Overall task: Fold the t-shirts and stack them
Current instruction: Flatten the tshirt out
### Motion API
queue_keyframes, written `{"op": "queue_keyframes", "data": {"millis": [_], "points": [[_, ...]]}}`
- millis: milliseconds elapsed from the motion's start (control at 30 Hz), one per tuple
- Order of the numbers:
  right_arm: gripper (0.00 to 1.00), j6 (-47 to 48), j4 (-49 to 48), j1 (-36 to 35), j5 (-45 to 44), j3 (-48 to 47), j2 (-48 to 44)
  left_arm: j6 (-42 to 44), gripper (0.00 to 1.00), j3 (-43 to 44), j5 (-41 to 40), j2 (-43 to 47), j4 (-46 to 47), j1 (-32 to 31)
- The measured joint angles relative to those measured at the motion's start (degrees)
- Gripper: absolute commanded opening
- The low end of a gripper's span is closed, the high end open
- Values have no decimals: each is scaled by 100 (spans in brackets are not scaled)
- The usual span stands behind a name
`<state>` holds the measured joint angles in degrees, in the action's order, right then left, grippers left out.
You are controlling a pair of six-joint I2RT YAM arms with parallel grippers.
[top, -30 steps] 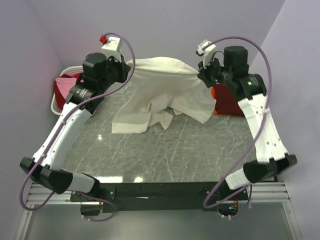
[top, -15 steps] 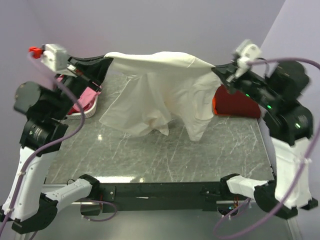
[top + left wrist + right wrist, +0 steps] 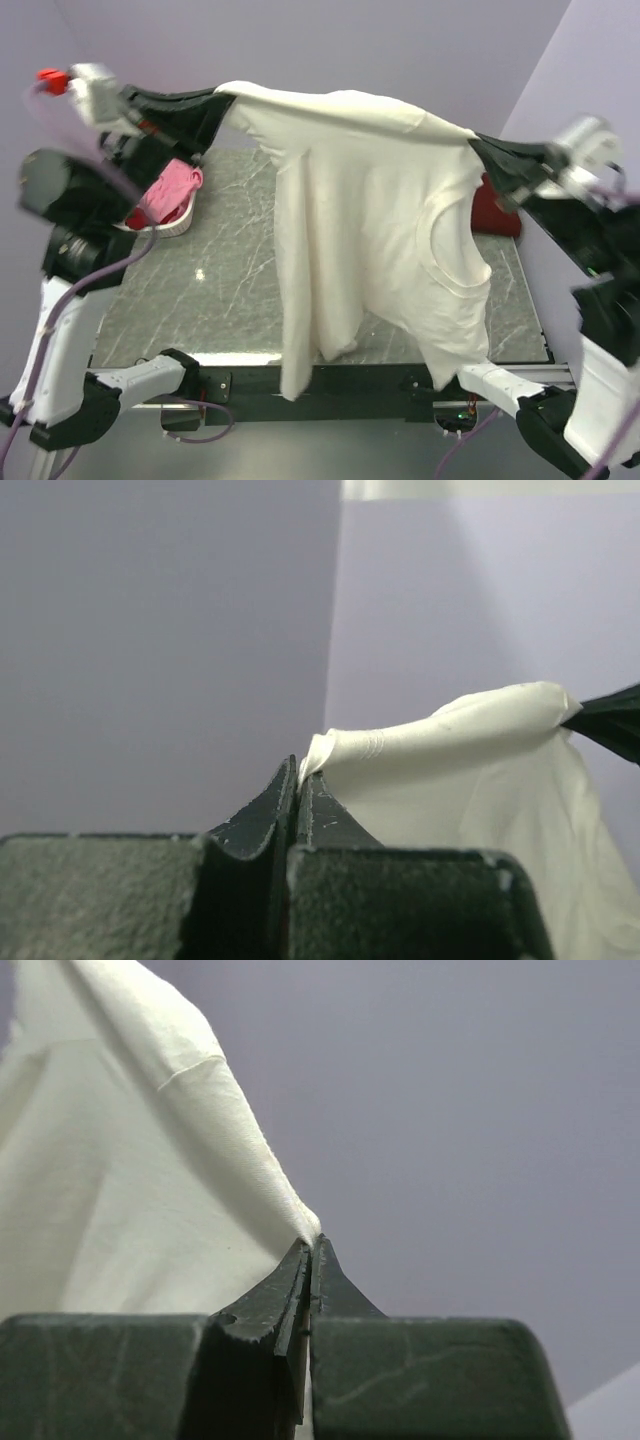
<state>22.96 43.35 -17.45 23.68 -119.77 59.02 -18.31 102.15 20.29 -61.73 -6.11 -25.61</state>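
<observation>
The large cream-white t-shirt (image 3: 370,220) hangs stretched in the air between both grippers, high above the grey marble table (image 3: 220,290), its lower end reaching past the front edge. My left gripper (image 3: 222,95) is shut on one top corner; in the left wrist view (image 3: 298,772) cloth (image 3: 450,730) is pinched between the jaws. My right gripper (image 3: 476,143) is shut on the other top corner, as the right wrist view (image 3: 310,1245) shows with cloth (image 3: 130,1180). A pink shirt (image 3: 172,190) lies in the basket at left. A dark red shirt (image 3: 497,208) lies at the right, partly hidden.
The white slatted basket (image 3: 172,224) stands at the table's back left, partly behind my left arm. Lilac walls close the back and both sides. The black frame rail (image 3: 370,380) runs along the front edge.
Both grippers have risen and spread apart, lifting the cream-white shirt off the table. It now hangs free and stretched, higher than before.
</observation>
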Motion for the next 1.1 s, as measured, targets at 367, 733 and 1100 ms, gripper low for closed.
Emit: {"op": "queue_keyframes", "data": {"millis": [367,733,1100], "points": [[2,107,-1467,713,-1163,2194,2275,-841,22,-833,-155,-3338,774,1086],[58,-7,-887,1279,-2549,85,6570,-474,75,1954,-1285,-7318,-1604,1379],[71,1832,278,1158,-7,3171,3606,-195,68,-1849,-997,-2815,-1615,977]]}}
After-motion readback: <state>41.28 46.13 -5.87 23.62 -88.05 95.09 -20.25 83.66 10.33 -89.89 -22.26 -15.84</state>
